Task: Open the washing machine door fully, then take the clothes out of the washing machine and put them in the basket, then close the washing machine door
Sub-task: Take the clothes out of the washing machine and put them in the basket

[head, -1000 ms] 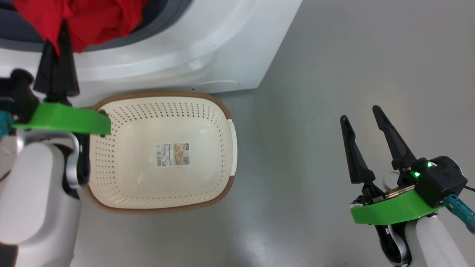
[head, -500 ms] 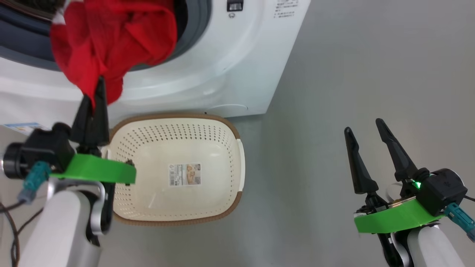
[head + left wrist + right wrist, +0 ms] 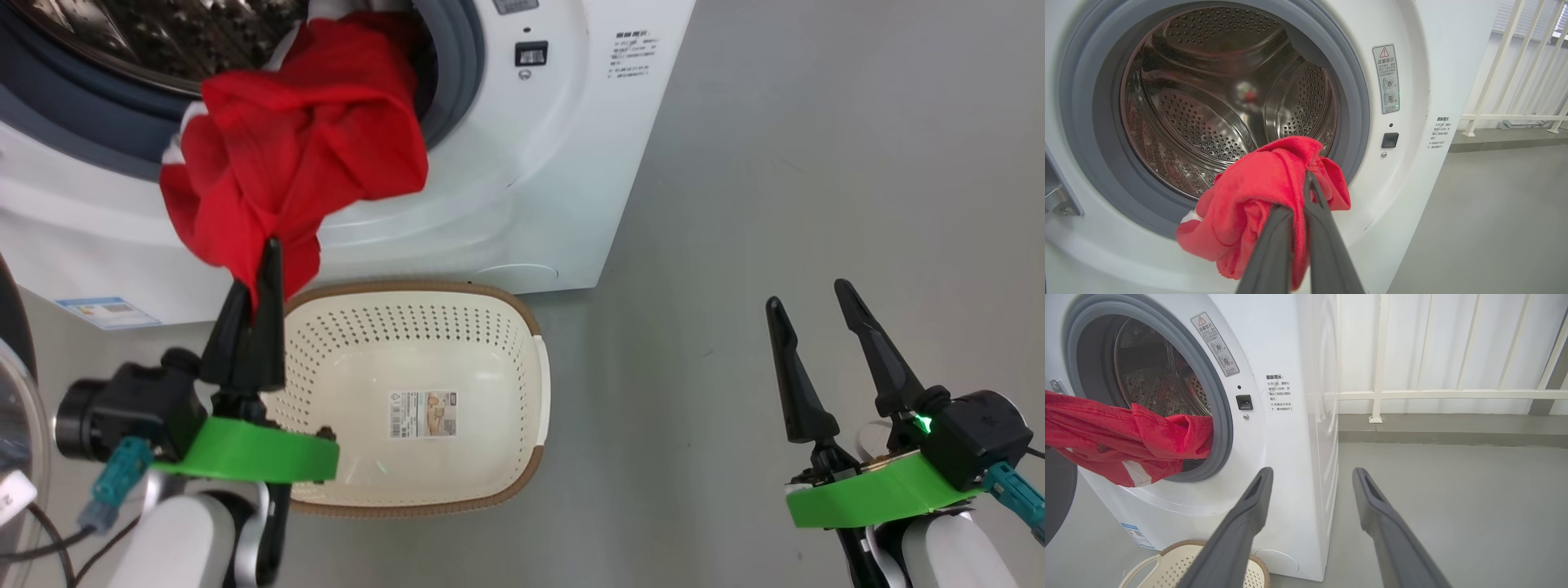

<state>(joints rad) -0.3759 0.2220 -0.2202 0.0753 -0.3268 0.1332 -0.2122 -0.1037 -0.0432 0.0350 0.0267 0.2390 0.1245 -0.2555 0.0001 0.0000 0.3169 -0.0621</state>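
Red clothes (image 3: 302, 163) half out of washer (image 3: 531, 163), gripped by left fingers (image 3: 253, 343), basket (image 3: 408, 287) on floor (image 3: 775, 163) beside it, right fingers (image 3: 798, 384) spread, empty.

Laundry corner — washing machine (image 3: 522, 188), grey floor (image 3: 775, 163), white railing (image 3: 1453, 394) (balcony-like).

My floor (image 3: 735, 204) is smooth, grey and faintly glossy. The washing machine (image 3: 531, 163) stands on it ahead of my left gripper (image 3: 269, 245). The basket (image 3: 408, 327) sits on it just right of that gripper, close to the machine's base. My right gripper (image 3: 807, 294) hangs over grey floor, well apart from the basket.
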